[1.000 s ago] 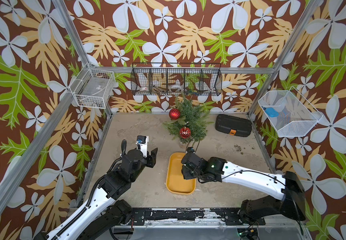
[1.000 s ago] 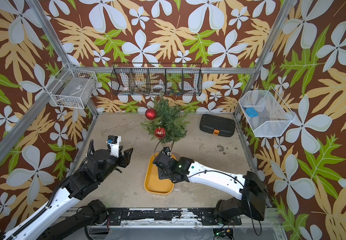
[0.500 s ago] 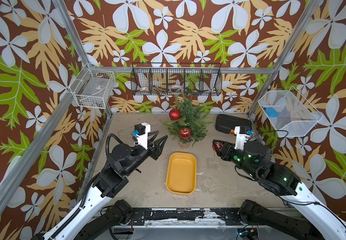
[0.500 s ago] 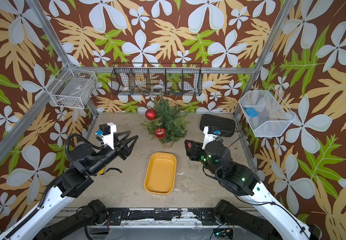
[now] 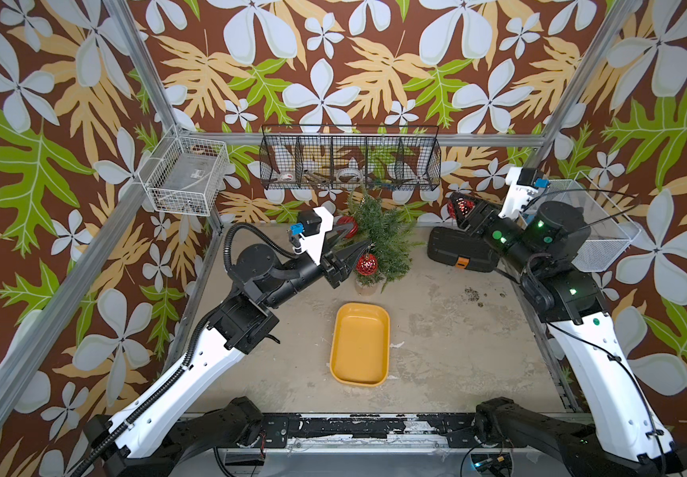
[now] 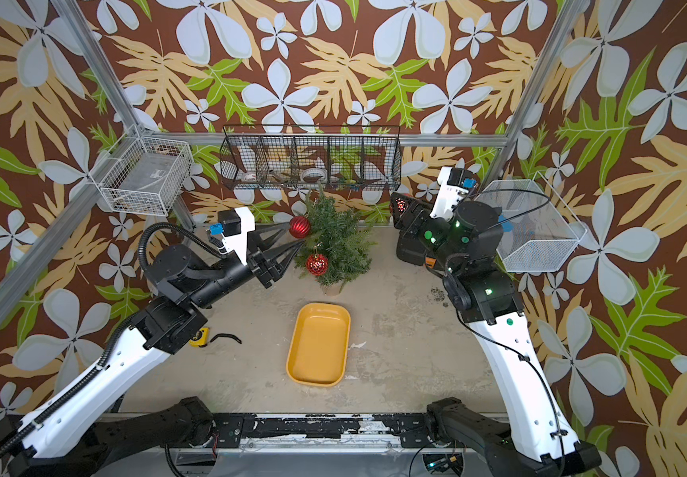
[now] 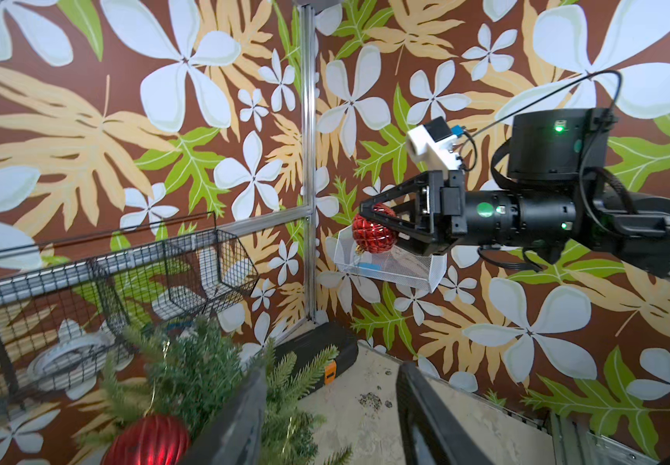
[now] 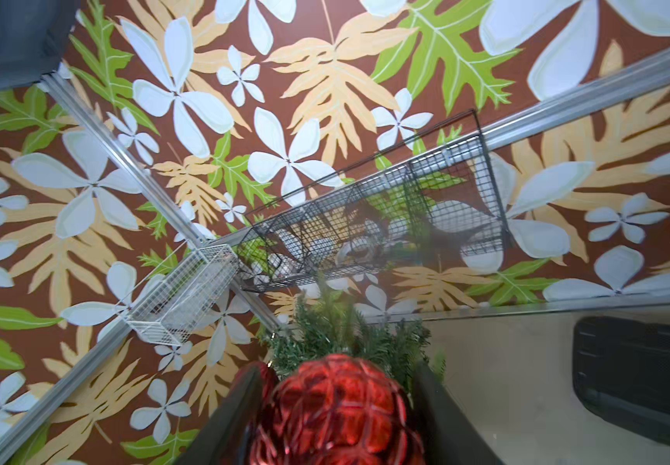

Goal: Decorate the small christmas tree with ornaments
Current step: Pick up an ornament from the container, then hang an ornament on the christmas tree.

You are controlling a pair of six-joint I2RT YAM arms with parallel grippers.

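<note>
1. Nearest the robot's base, the yellow tray (image 5: 360, 345) lies empty on the table between the two arms. A yellow tape measure (image 6: 199, 336) is seen beside the left arm. It does not appear in both top views, because the arm covers it.
2. The left gripper (image 5: 359, 235) is held with its fingers (image 7: 240, 422) spread apart and nothing between them. Its tips are placed at the left side of the small christmas tree (image 5: 383, 239). In the left wrist view, bare table, the black case (image 7: 313, 350) and some of the tree's branches are seen through the gap.
3. The tree stands upright on its pale base (image 6: 332, 289), behind the tray and near the back wall.
   - The lower lattice bauble (image 5: 366, 264) hangs on the tree's near side.
   - The ribbed bauble (image 6: 300, 226) hangs higher, just beyond the upper fingertip.
   - In a top view the ribbed bauble is partly covered by that finger.
   - The left wrist view places it outside the fingers.
4. The right gripper (image 5: 463, 210) is raised above the black case, to the right of the tree and well apart from it.
   - Its fingers (image 8: 224, 418) are closed on the held lattice bauble (image 7: 373, 233).
   - The left wrist view shows this grip from the side, with a gold cap at the bauble's underside.
   - In the right wrist view the bauble fills the gap between the fingers, and the tree is seen behind it.
5. In both top views the black case is partly covered by the right arm. Its lid is shown unobstructed in the right wrist view.
6. Farthest back, a black wire basket (image 5: 350, 161) is mounted on the rear wall above the tree. A white wire basket (image 5: 185, 181) is mounted on the left wall, and a mesh basket (image 6: 536, 231) on the right wall.
</note>
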